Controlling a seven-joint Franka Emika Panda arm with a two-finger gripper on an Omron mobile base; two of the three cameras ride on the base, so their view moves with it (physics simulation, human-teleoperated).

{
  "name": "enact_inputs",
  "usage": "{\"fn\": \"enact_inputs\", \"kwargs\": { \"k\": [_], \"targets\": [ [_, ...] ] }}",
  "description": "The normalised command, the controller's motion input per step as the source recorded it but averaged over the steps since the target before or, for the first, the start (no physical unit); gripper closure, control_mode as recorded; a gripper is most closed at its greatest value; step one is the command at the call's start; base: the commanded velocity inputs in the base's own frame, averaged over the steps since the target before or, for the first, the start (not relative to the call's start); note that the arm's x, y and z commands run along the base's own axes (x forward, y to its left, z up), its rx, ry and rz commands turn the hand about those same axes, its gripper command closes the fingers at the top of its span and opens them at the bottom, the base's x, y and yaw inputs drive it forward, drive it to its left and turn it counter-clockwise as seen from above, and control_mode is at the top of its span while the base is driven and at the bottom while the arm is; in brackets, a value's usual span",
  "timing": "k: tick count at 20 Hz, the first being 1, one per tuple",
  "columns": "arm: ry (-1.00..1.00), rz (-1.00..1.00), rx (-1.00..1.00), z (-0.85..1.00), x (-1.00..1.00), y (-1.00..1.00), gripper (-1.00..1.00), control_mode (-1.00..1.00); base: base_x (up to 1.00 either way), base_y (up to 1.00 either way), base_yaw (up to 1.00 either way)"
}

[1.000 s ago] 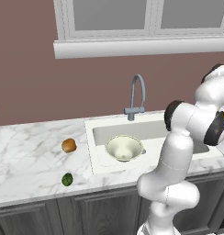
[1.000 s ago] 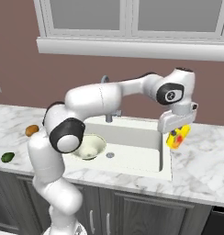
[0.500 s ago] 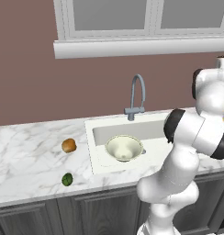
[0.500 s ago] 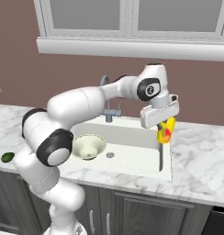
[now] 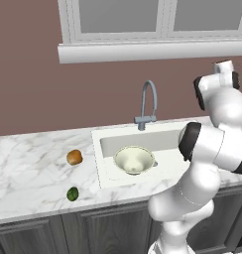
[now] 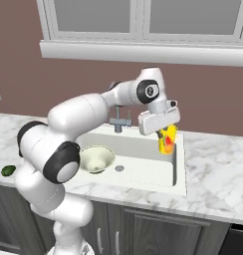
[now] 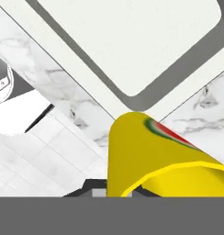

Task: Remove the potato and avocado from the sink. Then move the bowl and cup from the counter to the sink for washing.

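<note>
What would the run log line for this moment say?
gripper: shut on cup, over sink's right end | bowl: in sink | potato, avocado: on counter

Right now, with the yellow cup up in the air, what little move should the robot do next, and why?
Probably ease the small yellow cup a little further over the white rectangular sink and lower it in. The gripper is shut on the cup above the sink's right edge, and the wide pale bowl already sits in the basin's left side, so the right side looks free.
</note>
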Motion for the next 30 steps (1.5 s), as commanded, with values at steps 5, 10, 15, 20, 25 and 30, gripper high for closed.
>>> {"fn": "enact_inputs", "kwargs": {
  "k": [5,10,15,20,25,30],
  "targets": [
    [0.03,0.00,0.01,0.00,0.20,0.27,1.00,-1.00,0.00,0.00,0.00],
    [0.00,0.00,0.08,-0.02,0.18,0.16,1.00,-1.00,0.00,0.00,0.00],
    [0.00,0.00,0.10,-0.10,0.12,0.16,1.00,-1.00,0.00,0.00,0.00],
    [0.00,0.00,0.06,-0.12,0.18,0.13,1.00,-1.00,0.00,0.00,0.00],
    [0.00,0.00,0.01,-0.15,0.23,0.12,1.00,-1.00,0.00,0.00,0.00],
    [-0.03,-0.02,0.01,-0.18,0.25,0.13,1.00,-1.00,0.00,0.00,0.00]
  ]
}}
